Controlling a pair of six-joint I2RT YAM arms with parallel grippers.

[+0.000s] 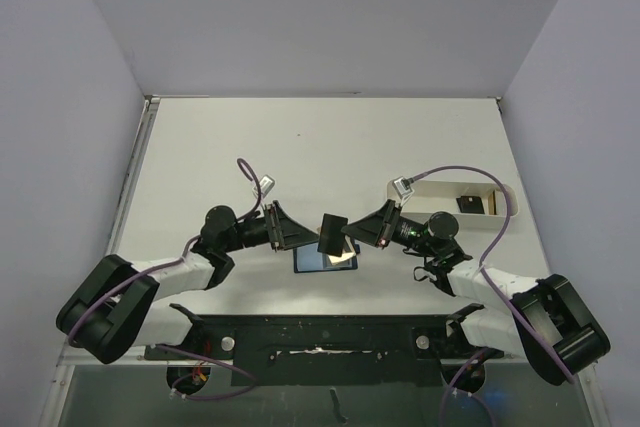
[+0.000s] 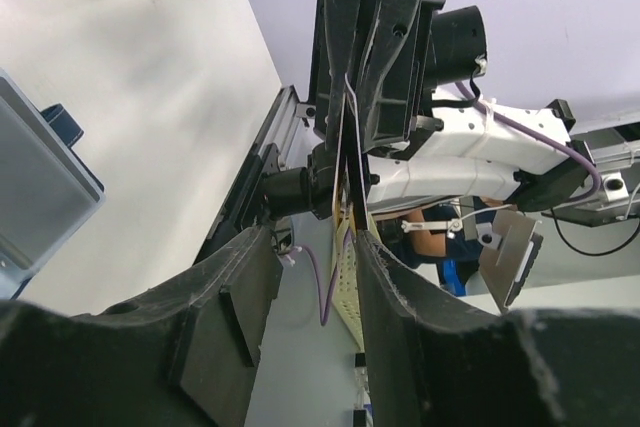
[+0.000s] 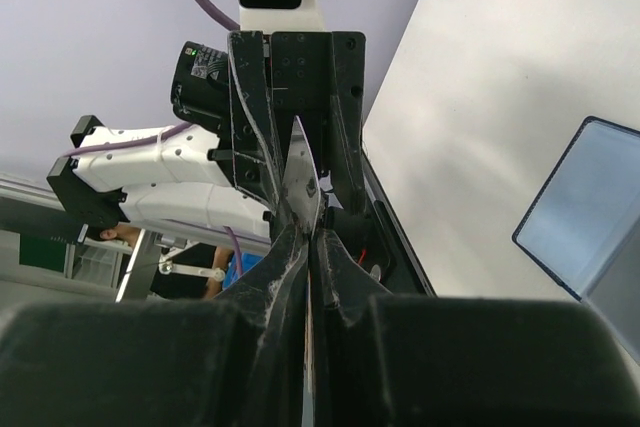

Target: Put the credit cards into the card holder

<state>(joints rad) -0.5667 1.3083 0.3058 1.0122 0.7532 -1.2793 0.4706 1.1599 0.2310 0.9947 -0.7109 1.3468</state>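
Overhead view of two robot arms meeting nose to nose over a white desk (image 1: 330, 147).

On the left, the left tool (image 1: 290, 227) points right. Its fingers are partly open and grip nothing. The edge of a dark card (image 1: 331, 235) sits in the gap, close to one finger; whether it touches is unclear.

In the centre, that dark card is lifted off the desk and held roughly flat between the two tools. Directly below it the card holder (image 1: 312, 261) lies open and flat on the desk, with its blue inner face up. A pale patch marks its right end; it could be a tan card or glare.

On the right, the right tool (image 1: 358, 234) points left, its fingers pinched tight on the dark card. Further right, well apart, a white tray (image 1: 500, 187) holds a second card (image 1: 468, 204).

Likely risks:
- The card seems to be held by one tool alone, on a thin edge. If the right tool lets go before the left one closes, the card would probably drop onto the holder or the desk.
- If the left tool closes off-centre, it could twist or flex the card.
- The holder lies loose, so pushing a card in at an angle would probably slide it away.
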